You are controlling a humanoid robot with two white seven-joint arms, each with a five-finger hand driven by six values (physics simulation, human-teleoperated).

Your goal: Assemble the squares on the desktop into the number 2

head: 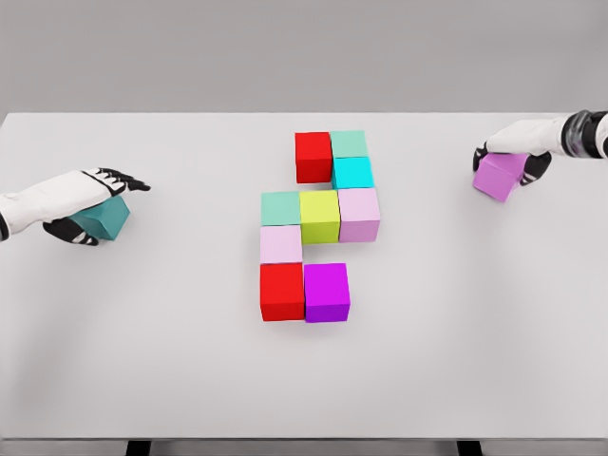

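Two arms outstretched, left robot hand (pixel 90 204) gripping teal cube (pixel 104 218), right robot hand (pixel 518 152) gripping purple cube (pixel 499 176)

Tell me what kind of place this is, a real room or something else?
Likely a simulated tabletop test scene, not a lived-in room: a plain white table against a blank grey backdrop, flat-coloured cubes set in a pattern, and the left hand and right hand each on a block.

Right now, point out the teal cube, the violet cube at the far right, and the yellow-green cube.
teal cube (pixel 106 220), head view, its visible front face under the left hand.
violet cube (pixel 496 178), head view, its front face below the right hand.
yellow-green cube (pixel 320 210), head view, its top face.
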